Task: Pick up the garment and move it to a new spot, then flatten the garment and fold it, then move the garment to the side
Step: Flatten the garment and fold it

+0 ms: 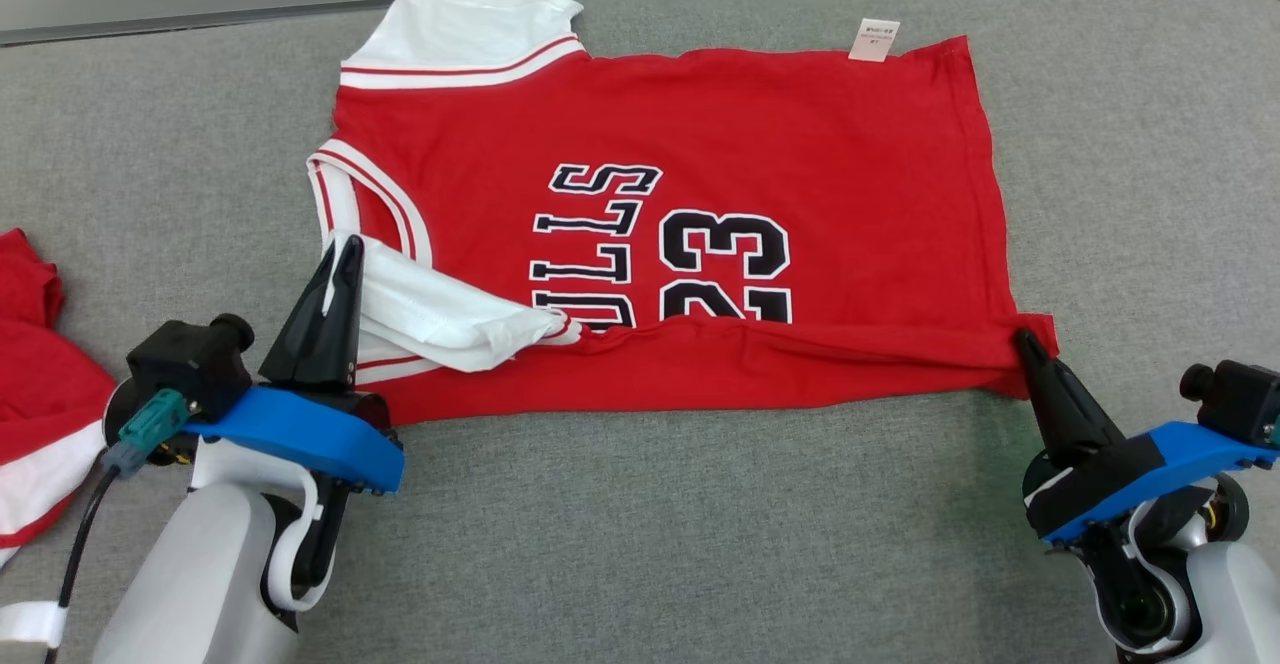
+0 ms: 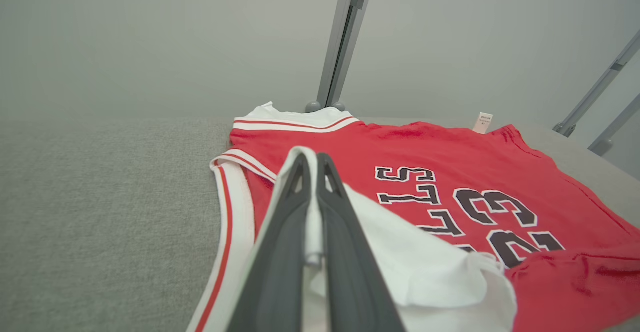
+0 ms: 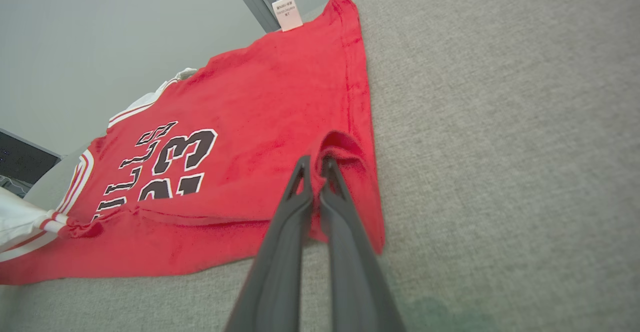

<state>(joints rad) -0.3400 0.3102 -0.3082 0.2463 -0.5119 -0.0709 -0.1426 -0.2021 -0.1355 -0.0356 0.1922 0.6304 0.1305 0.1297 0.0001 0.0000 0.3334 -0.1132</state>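
Matt red cloth jersey (image 1: 800,124); coarse grey woven fabric surface (image 1: 700,544); papery label (image 1: 873,40).

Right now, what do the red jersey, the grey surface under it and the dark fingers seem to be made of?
The red jersey looks like soft matte knit, probably cotton: it creases and folds limply, with stitched hems. The grey surface seems matte woven upholstery cloth, by its flecked grain. The fingers look dark matte moulded plastic or rubber, smooth; I cannot tell which.
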